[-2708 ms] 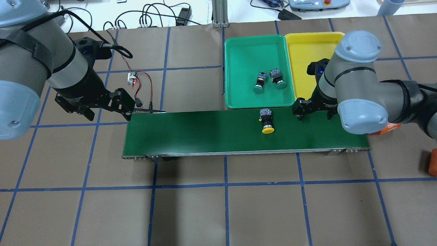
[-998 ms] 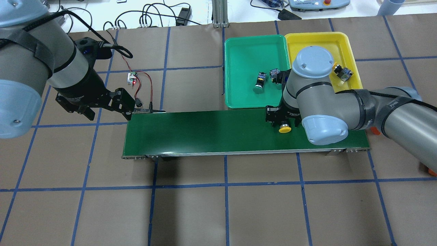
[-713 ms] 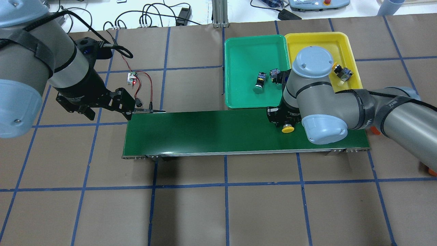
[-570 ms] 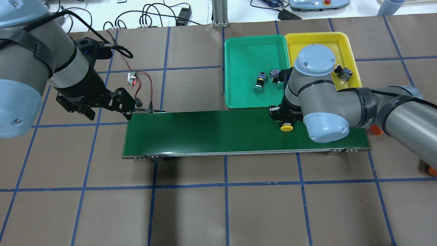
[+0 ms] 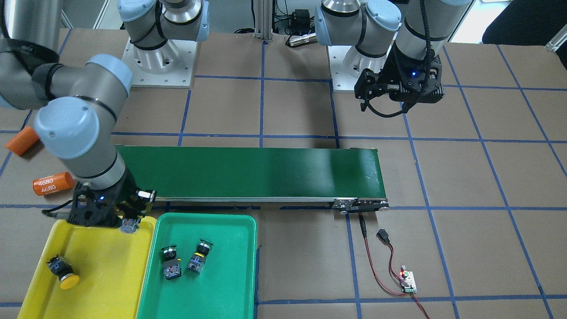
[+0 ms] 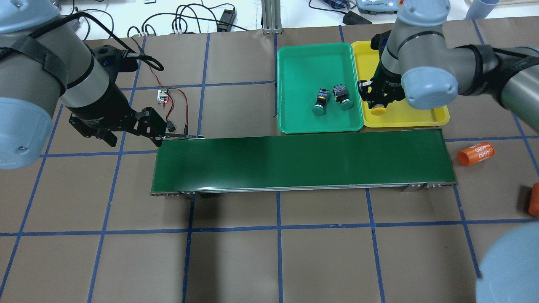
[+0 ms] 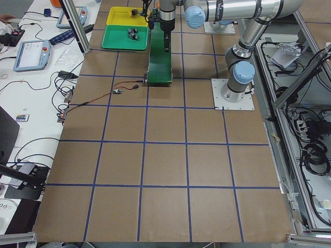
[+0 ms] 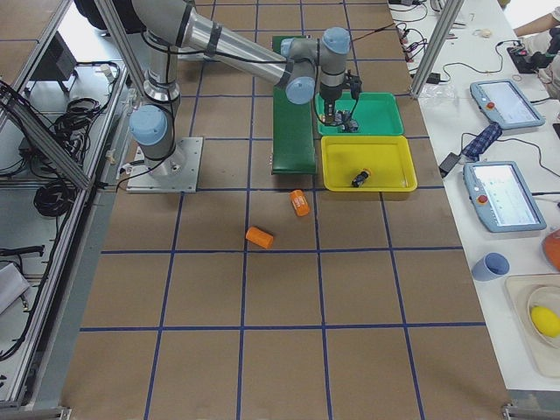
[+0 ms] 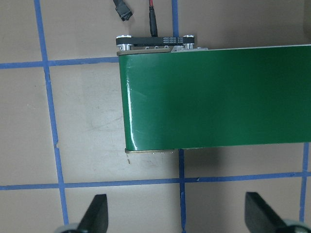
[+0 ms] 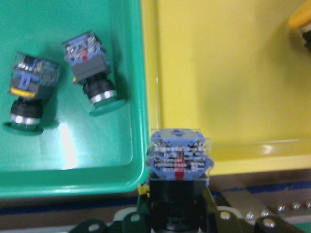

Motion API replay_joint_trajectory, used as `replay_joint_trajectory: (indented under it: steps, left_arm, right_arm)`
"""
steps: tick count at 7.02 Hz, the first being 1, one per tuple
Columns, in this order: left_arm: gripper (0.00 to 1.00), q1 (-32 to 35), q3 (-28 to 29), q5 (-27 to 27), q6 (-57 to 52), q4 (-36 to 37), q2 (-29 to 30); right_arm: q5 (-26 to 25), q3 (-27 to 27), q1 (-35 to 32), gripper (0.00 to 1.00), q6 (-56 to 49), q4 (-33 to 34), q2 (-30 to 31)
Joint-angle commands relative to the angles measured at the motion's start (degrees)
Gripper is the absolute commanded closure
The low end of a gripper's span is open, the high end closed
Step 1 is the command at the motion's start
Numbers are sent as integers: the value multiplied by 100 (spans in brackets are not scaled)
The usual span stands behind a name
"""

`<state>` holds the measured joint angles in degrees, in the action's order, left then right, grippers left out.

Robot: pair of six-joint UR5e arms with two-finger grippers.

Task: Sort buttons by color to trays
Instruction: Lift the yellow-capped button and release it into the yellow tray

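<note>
Buttons point(image 5: 171, 262) point(image 5: 198, 257) point(image 5: 62, 271) point(image 10: 179, 160): green tray point(image 5: 230, 279) two, yellow tray point(image 5: 110, 274) one, right pincer point(image 5: 127, 221) pinching one, left pincer point(image 9: 176, 213) spread

The table point(image 6: 236, 261) is covered with brown paper and marked into squares by blue tape lines. Directions are given from overhead, twelve o'clock pointing away from the robot. A long dark-green conveyor belt point(image 6: 294, 162) is laid across the middle. A green tray point(image 6: 311, 63) and a yellow tray point(image 6: 421, 117) are set side by side, rims meeting, at one o'clock just beyond the belt's far edge. A small circuit board point(image 6: 162, 96) with red and black wires point(image 6: 183, 101) is placed at ten o'clock, off the belt's left end. An orange cylinder point(image 6: 476, 154) is laid at three o'clock, near the belt's right end, and a second orange cylinder point(image 6: 534, 205) at four o'clock. Two metal base plates point(image 5: 177, 75) are mounted at six o'clock.
</note>
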<state>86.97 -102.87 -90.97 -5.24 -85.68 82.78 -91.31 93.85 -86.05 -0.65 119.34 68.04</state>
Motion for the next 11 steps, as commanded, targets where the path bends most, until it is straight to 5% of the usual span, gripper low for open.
replay_joint_trajectory:
  steps: [1, 4, 6, 7, 8, 11]
  left_arm:
    - [0, -13, 4, -9, 5, 8, -8]
    - [0, -22, -5, -17, 23, -1, -34]
    - [0, -22, -5, 0, 14, 16, 1]
    - [0, -30, 4, 0, 22, 25, 10]
    - [0, -31, -5, -17, -12, 8, -8]
    - [0, -31, -23, 9, 13, 25, 9]
  right_arm:
    - [43, -1032, 299, 100, -1088, -61, -930]
    - [78, -1718, 282, 100, -3380, 308, -1582]
    - [87, -1669, 325, 97, -4774, 729, -1671]
    - [78, -1659, 360, 38, -4786, 722, -1654]
    - [52, -1633, 387, 0, -4777, 556, -1575]
    - [-18, -1633, 317, 0, -4175, -1397, -472]
